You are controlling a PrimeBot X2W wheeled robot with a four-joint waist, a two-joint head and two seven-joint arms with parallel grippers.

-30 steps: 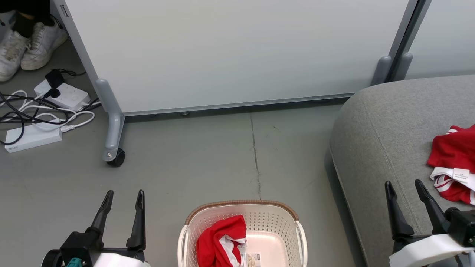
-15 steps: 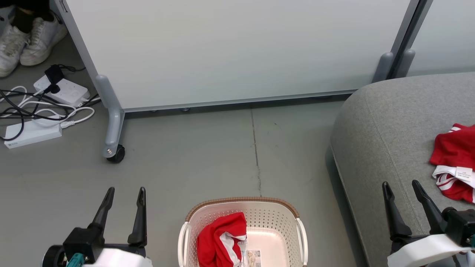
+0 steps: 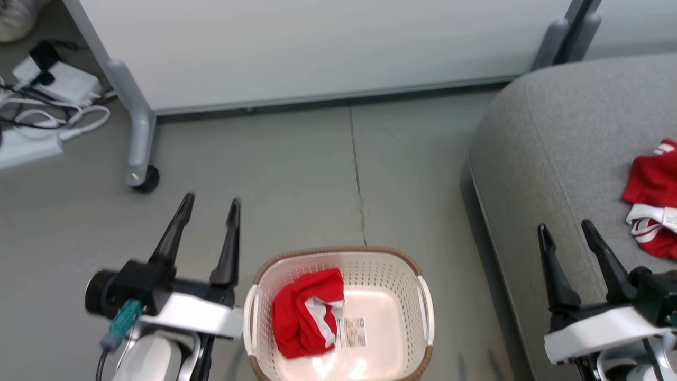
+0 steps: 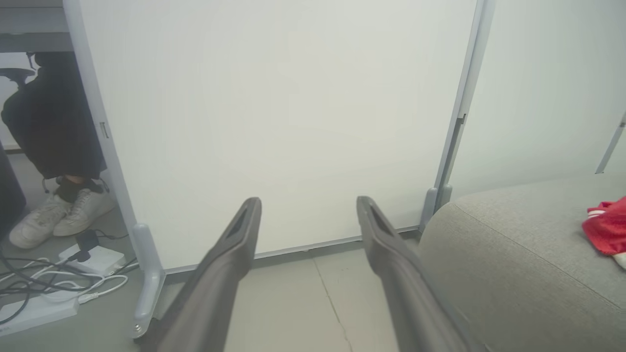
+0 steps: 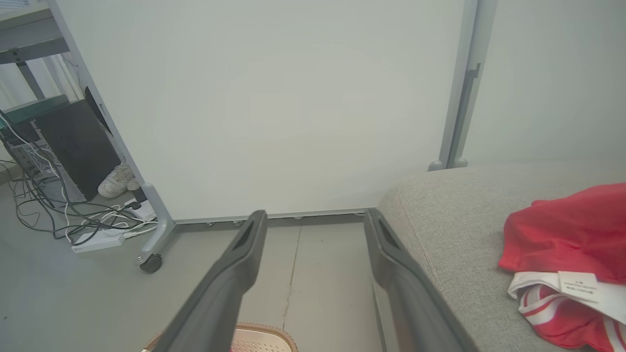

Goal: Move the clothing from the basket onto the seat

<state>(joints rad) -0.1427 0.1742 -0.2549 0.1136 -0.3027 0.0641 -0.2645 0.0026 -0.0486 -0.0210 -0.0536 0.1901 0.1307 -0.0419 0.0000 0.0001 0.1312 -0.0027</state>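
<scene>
A crumpled red garment with white trim lies in the left half of the cream basket, whose floor label shows beside it. Another red garment with striped edging and a white tag rests on the grey sofa, also seen as a red garment on the sofa from the right wrist. My left gripper hangs open just left of the basket, above the floor. My right gripper is open over the sofa's front edge, left of the garment there.
A white wheeled partition stands behind, its castor on the floor at left. Power strips and cables lie at far left. A person's white shoes show behind the partition. Bare floor lies between basket and partition.
The head camera has tilted down, so the whole scene shifted up. My left gripper has risen and moved right, closer to the basket. The right gripper holds about the same place.
</scene>
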